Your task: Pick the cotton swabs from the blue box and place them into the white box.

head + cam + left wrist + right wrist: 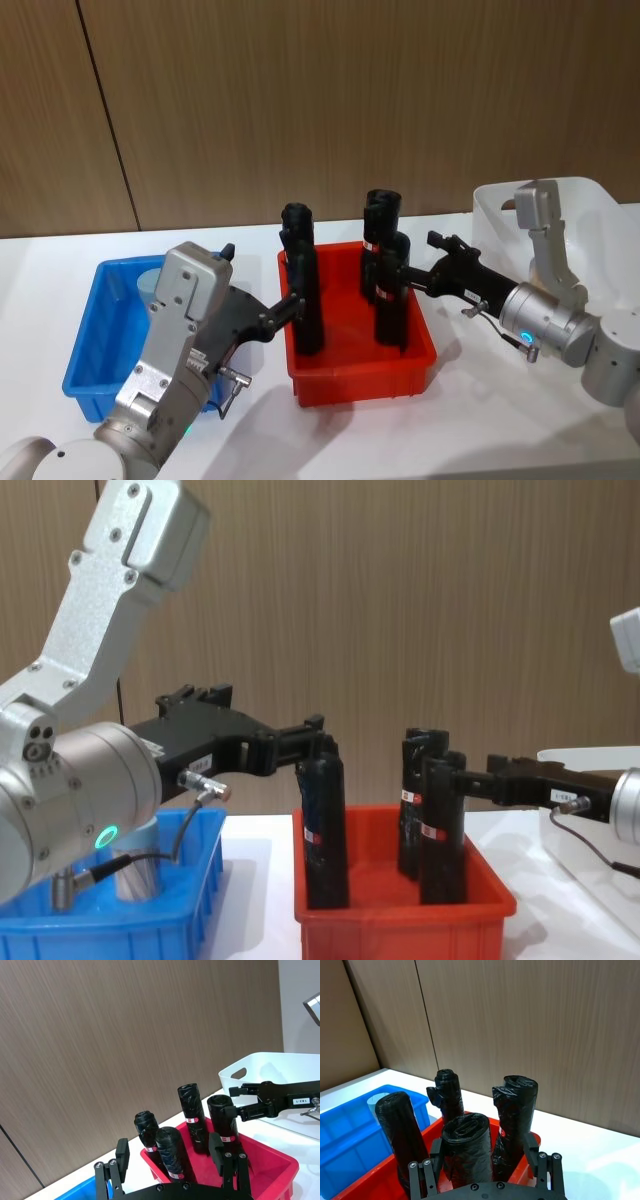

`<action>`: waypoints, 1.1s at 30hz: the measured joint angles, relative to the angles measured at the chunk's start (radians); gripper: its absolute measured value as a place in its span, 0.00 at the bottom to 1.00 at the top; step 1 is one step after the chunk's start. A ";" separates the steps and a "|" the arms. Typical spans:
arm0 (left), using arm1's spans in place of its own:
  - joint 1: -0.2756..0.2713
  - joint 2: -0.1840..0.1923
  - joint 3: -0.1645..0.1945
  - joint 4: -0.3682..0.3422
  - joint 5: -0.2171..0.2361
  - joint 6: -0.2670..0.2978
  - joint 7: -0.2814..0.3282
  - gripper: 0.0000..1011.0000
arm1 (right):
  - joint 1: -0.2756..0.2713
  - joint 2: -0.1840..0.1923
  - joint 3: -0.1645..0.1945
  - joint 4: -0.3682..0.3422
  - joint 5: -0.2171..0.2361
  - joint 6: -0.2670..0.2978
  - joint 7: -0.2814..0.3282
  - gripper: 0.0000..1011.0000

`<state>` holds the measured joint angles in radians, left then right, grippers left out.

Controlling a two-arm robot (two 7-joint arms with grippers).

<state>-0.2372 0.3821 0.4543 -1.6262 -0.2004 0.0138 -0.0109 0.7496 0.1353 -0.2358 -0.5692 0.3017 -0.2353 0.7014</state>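
Left gripper (293, 303) reaches fwd from the robot's left, jaws spread apart w/ nothing between them, tips at the near-left black wrapped roll (305, 300) at the left edge of the red bin (362, 377); in the chest view the fingertips sit just at the top of that roll (322, 830). Right gripper (437, 243) comes in from the robot's right, jaws also apart and unloaded, tips near the top of the rolls on the bin's right side (392, 300); in the left wrist view its fingers (250, 1091) hang just beside a roll's top. Four black rolls stand upright in the red bin, each w/ a small red-and-white label band. Blue box (95, 345) sits on the white bench (400, 440) left of the red bin, partly hidden by the left arm; one cotton swab jar (135, 872) w/ a pale lid stands inside it, towards its back in the head view (150, 283). White box (590, 210) stands at the bench's right, behind the right arm, oval handle slot facing the red bin; can't tell its contents. Wood-panel wall (300, 100) behind.
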 joint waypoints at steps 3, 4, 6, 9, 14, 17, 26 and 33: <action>0.000 0.000 0.000 0.000 0.000 0.000 0.000 0.99 | 0.014 -0.004 -0.002 0.027 0.000 -0.011 0.016 0.99; 0.000 0.000 0.000 0.000 0.000 0.000 0.000 0.99 | 0.017 -0.005 -0.003 0.032 0.000 -0.013 0.020 0.99; 0.000 0.000 0.000 0.000 0.000 0.000 0.000 0.99 | 0.028 -0.008 -0.004 0.052 0.000 -0.022 0.034 0.99; 0.000 0.000 0.000 0.000 0.000 0.000 0.000 0.99 | 0.042 -0.013 -0.007 0.077 0.002 -0.034 0.056 0.99; 0.000 0.000 0.000 0.000 0.000 0.000 0.000 0.99 | 0.063 -0.020 -0.013 0.115 0.008 -0.055 0.103 0.99; 0.000 0.000 0.000 0.000 0.000 0.000 0.000 0.99 | 0.071 -0.024 -0.016 0.130 0.011 -0.063 0.120 0.99; 0.000 0.000 0.000 0.000 0.000 0.000 0.000 0.99 | 0.104 -0.039 -0.033 0.184 0.015 -0.092 0.173 0.99; 0.000 0.000 0.000 0.000 0.000 0.000 0.000 0.99 | 0.133 -0.051 -0.042 0.234 0.014 -0.113 0.189 0.87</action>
<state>-0.2372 0.3821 0.4542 -1.6262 -0.2004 0.0138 -0.0109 0.8828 0.0843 -0.2779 -0.3350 0.3162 -0.3482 0.8904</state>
